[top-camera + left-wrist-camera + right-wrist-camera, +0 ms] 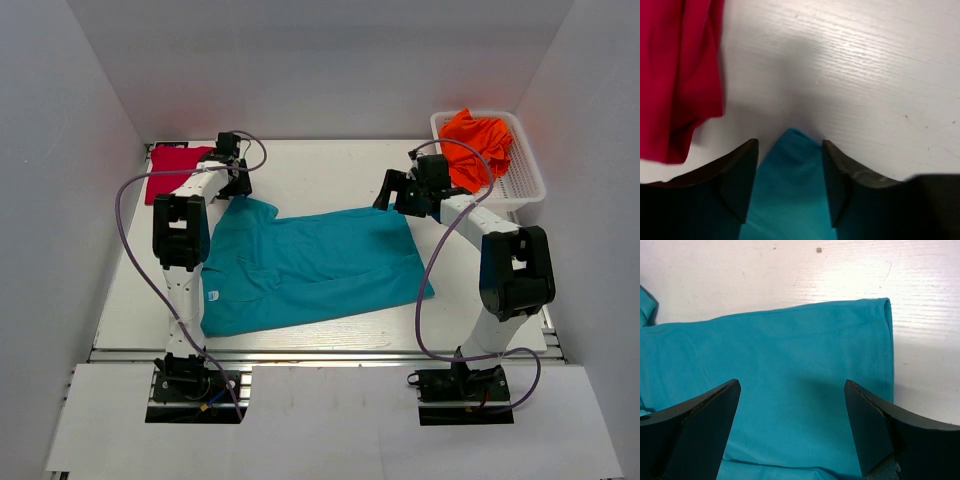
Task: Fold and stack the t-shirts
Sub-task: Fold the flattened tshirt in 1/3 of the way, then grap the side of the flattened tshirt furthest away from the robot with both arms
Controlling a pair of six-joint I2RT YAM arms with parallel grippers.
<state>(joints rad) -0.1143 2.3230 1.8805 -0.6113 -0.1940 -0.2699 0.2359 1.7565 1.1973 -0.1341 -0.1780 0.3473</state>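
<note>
The teal t-shirt point(310, 270) is spread flat on the worktop point(330, 170), the red t-shirt point(172, 170) laid at the far-left corner, the orange t-shirt point(478, 145) heaped in a basket point(532, 182). The left pincer point(790, 149) is held narrowly open astride a teal corner; the right pincer point(792, 385) is spread wide above that shirt.

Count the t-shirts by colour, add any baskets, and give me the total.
Teal t-shirt: 1
Red t-shirt: 1
Orange t-shirt: 1
White basket: 1
Total: 4
</note>
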